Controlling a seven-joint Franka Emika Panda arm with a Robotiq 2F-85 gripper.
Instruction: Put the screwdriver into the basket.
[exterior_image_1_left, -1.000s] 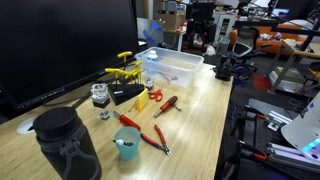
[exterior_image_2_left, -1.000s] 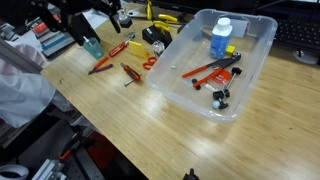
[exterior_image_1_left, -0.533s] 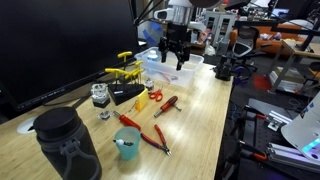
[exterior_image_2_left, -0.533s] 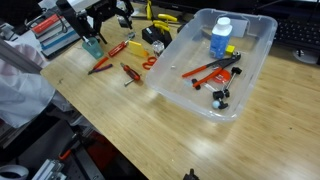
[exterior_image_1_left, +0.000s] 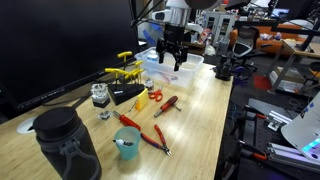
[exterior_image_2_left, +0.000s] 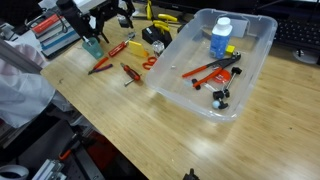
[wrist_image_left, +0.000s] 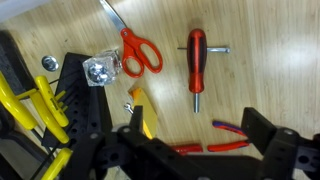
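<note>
The screwdriver has a red handle and a short silver shaft. It lies flat on the wooden table, also in the other exterior view and in the wrist view. The basket is a clear plastic bin, and in an exterior view it holds a bottle and tools. My gripper hangs high above the tools, open and empty. In the wrist view its fingers frame the bottom edge, with the screwdriver well below them.
Red scissors lie beside the screwdriver, and red pliers lie near a teal cup. A black block with yellow tools and a black bottle stand on the table. A monitor stands behind.
A second ago the arm was not in the exterior view. It has come in above the table. Over the last half second it has hardly moved. The tools have not moved.
</note>
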